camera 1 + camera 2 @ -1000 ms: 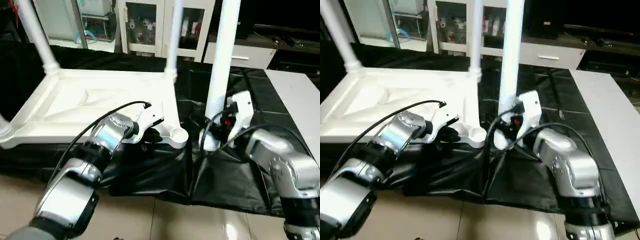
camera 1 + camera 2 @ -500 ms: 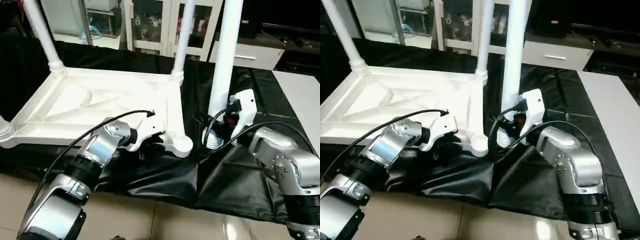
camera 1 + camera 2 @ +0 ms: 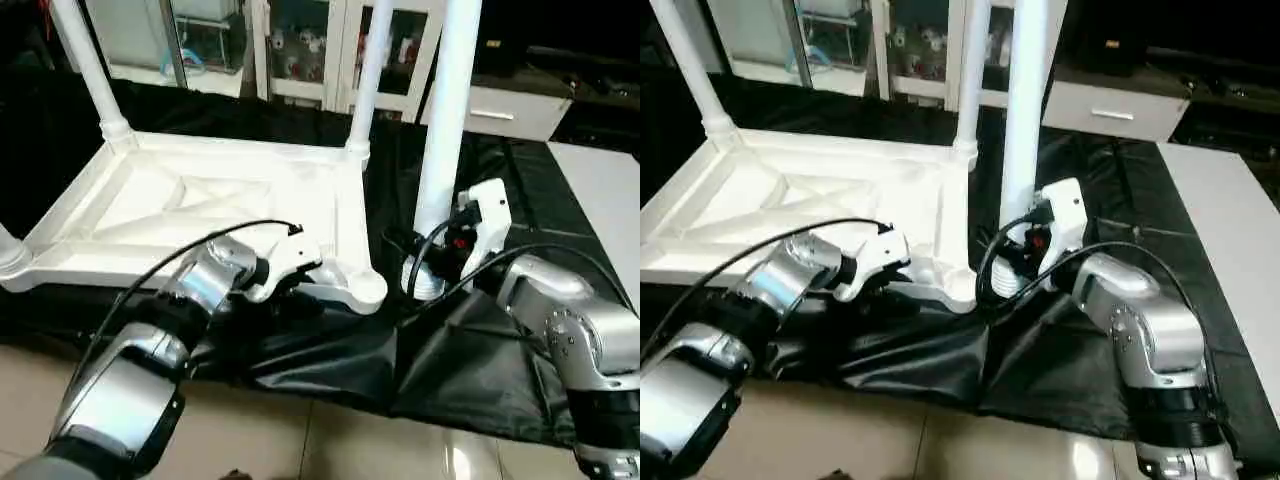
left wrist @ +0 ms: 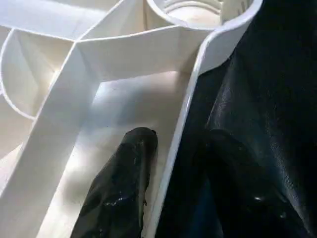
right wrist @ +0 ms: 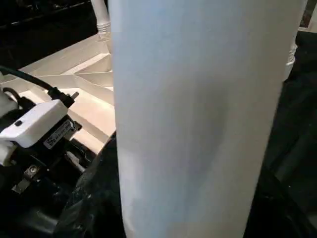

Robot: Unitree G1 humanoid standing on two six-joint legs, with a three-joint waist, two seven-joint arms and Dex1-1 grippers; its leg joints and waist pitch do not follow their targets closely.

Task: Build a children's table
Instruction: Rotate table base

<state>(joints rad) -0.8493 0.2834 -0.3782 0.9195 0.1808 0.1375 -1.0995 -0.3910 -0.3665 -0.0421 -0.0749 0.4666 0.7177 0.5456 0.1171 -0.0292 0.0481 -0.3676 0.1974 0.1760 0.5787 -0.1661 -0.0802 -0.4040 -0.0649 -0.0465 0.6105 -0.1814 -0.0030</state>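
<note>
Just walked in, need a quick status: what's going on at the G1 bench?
The robot is assembling a children's table. The white tabletop lies upside down on the black-covered work surface with legs standing in three corners. The right gripper holds the fourth leg upright beside the empty near corner socket. The left gripper straddles the tabletop's near rim by that socket, one finger inside the ribbed underside.

White tabletop [image 3: 200, 215] upside down on black cover, 3 legs socketed, 4th leg [image 3: 445, 120] upright beside empty corner socket [image 3: 365, 292]
</note>
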